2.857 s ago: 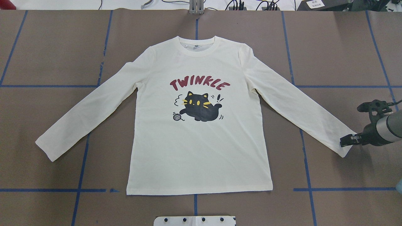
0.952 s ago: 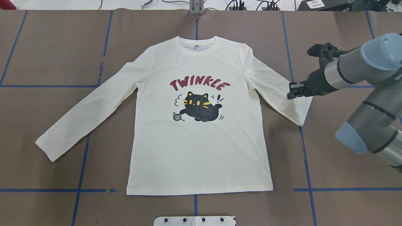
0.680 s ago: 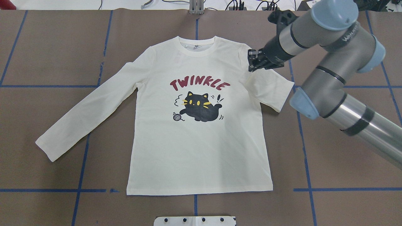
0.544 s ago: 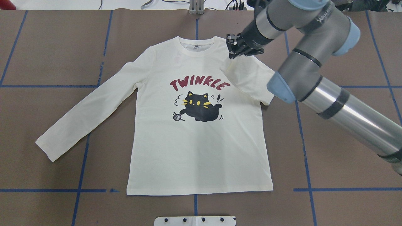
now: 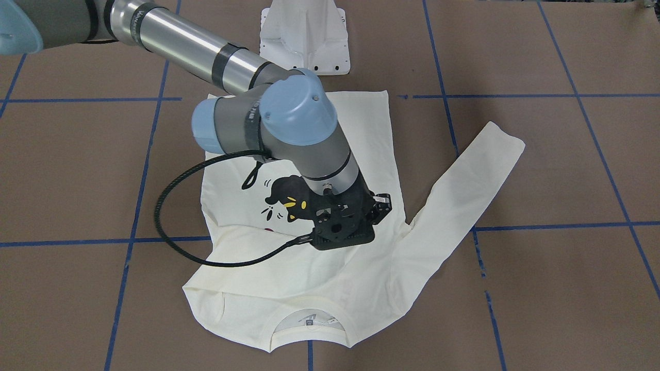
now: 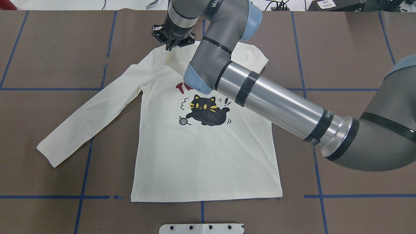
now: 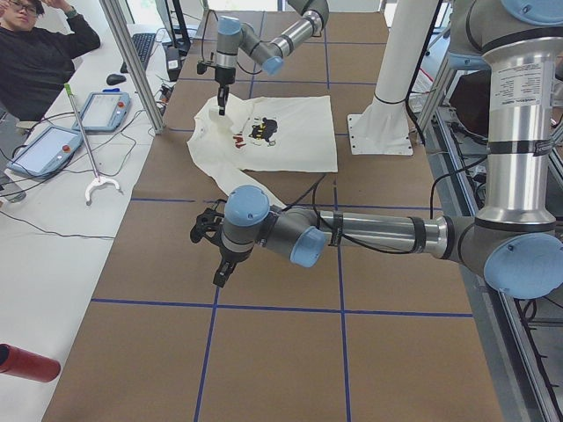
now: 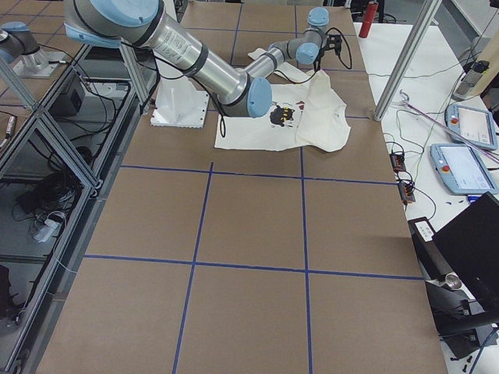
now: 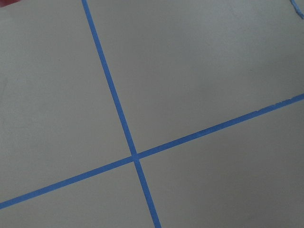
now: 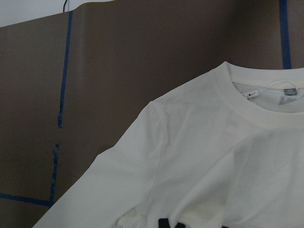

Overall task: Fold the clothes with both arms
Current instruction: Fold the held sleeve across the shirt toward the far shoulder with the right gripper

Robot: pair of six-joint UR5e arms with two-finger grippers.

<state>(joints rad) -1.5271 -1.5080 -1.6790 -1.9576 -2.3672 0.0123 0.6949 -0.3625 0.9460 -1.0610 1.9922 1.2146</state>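
Brown paper with blue tape covers the counter [image 6: 48, 48]; the cream long-sleeved shirt [image 6: 201, 156] lies flat on it, print up. The right hand [image 6: 169, 48] pinches one cuff [image 6: 167, 60] over the opposite shoulder; whether the left hand [image 7: 218, 280] is clenched I cannot tell. The cloth is probably light and limp: grip it at cuffs and hem corners.

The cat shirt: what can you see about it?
The cream-white long-sleeved shirt lies flat, front up, on the brown table, soft cotton by its look. It has a ribbed round neck, a black cat and red letters. The right gripper pinches one cuff, that sleeve folded across the chest; the other sleeve lies straight.
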